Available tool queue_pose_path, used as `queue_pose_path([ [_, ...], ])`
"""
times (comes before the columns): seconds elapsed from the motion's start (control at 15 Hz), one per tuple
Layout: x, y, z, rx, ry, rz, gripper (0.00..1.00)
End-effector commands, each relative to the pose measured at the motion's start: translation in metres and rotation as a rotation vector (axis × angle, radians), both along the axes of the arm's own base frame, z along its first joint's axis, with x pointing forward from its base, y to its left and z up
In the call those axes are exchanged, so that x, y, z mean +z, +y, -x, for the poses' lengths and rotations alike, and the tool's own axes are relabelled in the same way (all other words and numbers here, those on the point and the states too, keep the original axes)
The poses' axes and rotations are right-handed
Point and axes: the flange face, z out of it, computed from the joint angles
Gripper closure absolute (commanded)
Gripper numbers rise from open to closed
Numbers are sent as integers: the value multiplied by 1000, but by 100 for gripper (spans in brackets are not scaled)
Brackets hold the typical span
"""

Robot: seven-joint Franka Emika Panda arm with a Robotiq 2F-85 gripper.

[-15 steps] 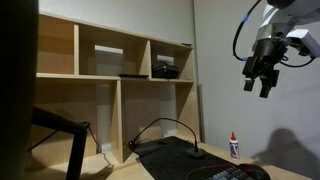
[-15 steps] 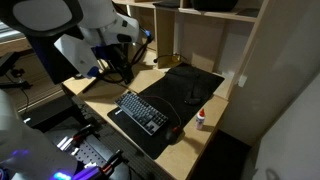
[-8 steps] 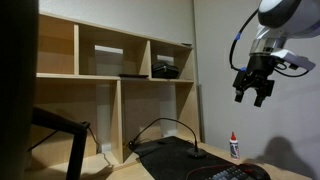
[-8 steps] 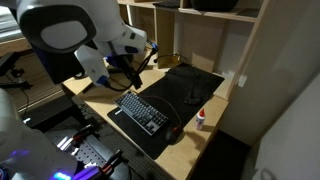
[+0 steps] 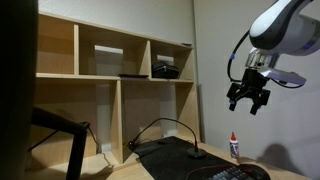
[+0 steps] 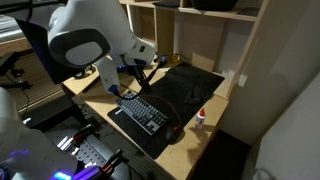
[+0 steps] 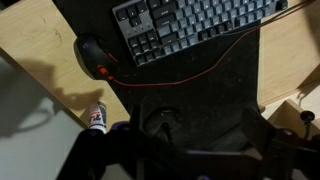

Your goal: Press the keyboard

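The black keyboard (image 6: pixel 143 111) lies on a large black mat (image 6: pixel 185 80) at the desk's front; it shows at the top of the wrist view (image 7: pixel 190 22) and low in an exterior view (image 5: pixel 236 174). My gripper (image 5: pixel 247 98) hangs high in the air above the desk, well clear of the keys. In the wrist view its dark fingers (image 7: pixel 272 148) stand apart at the bottom edge, with the gripper (image 7: pixel 200 160) open and empty over the mat (image 7: pixel 200 90). In an exterior view the white arm (image 6: pixel 90 35) hides most of the gripper.
A black mouse (image 7: pixel 92 52) with a red cable lies beside the keyboard's end. A small white bottle with a red cap (image 7: pixel 97 115) stands off the mat's edge. A round stand base (image 7: pixel 160 122) sits on the mat. Wooden shelves (image 5: pixel 110 70) stand behind the desk.
The gripper has come lower and swung sideways over the desk toward the keyboard. The arm has turned with it. The keyboard, mouse and bottle have not moved.
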Motion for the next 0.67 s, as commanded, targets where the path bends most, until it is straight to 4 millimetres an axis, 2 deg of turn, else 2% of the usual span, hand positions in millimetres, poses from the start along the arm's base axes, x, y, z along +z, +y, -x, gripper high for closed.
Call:
queue_pose_path([
  [0.0,2,0,1,0,-3,0,0],
  [0.2,-25,-22,7,-50,89,11,0],
  [0.53,-73,-77,41,-196,241,43,0],
  [0.6,-53,-63,33,-148,184,28,0],
])
